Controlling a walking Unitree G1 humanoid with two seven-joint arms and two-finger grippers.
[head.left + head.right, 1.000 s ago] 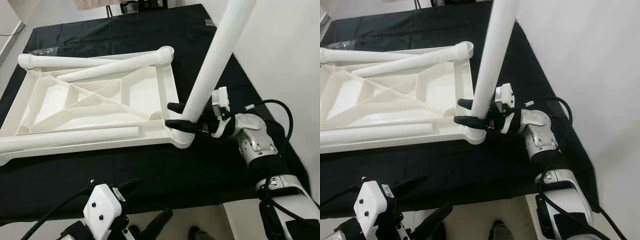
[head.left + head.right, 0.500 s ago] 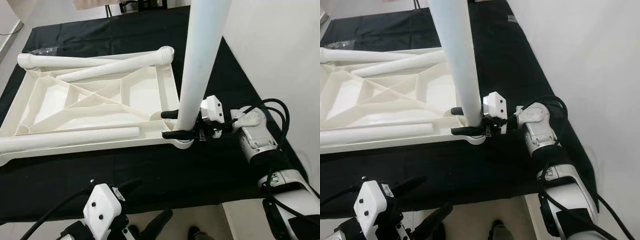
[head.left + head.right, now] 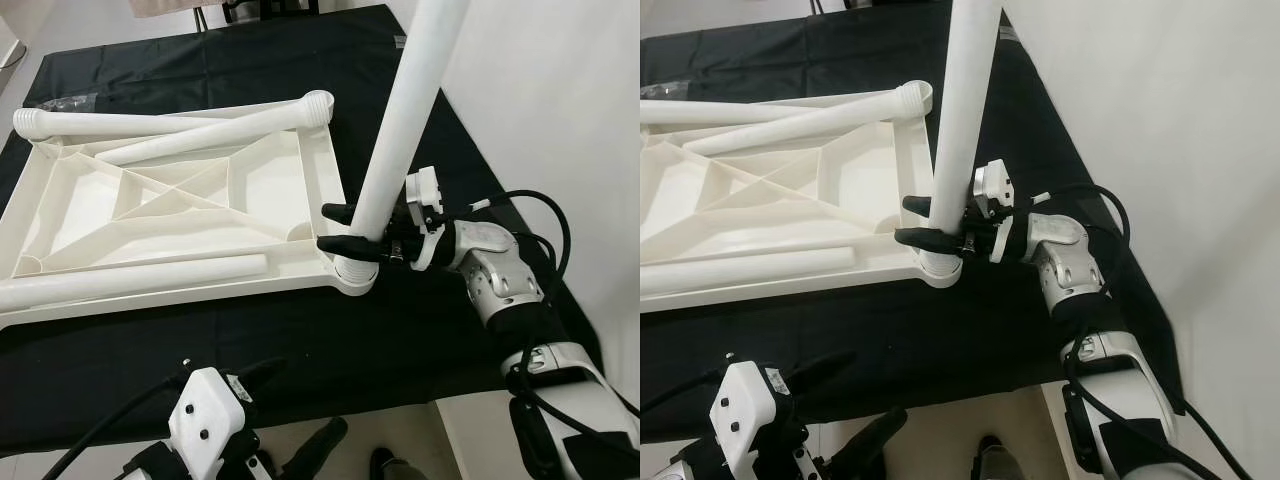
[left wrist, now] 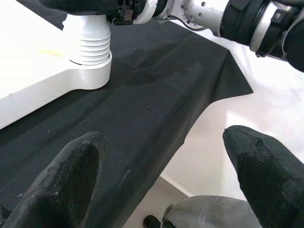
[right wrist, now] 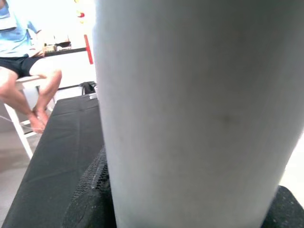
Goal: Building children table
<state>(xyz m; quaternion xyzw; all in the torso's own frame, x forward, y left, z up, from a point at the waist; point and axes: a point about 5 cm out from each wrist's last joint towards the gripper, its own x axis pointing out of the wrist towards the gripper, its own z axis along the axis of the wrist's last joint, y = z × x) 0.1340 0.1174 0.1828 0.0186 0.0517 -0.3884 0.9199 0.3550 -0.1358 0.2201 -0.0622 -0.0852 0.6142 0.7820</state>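
The right gripper [image 3: 345, 228] is clamped around 1 white table leg [image 3: 400, 130], tilted slightly off vertical, its threaded foot in the upturned tabletop's [image 3: 170, 200] near-right corner socket [image 3: 350, 275]; the spread-fingered left gripper [image 3: 275, 420] hangs idle.

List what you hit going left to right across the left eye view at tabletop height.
upside-down white tabletop with loose legs lying on it → upright leg in the corner socket → right hand closed around that leg → its silver arm → white wall.
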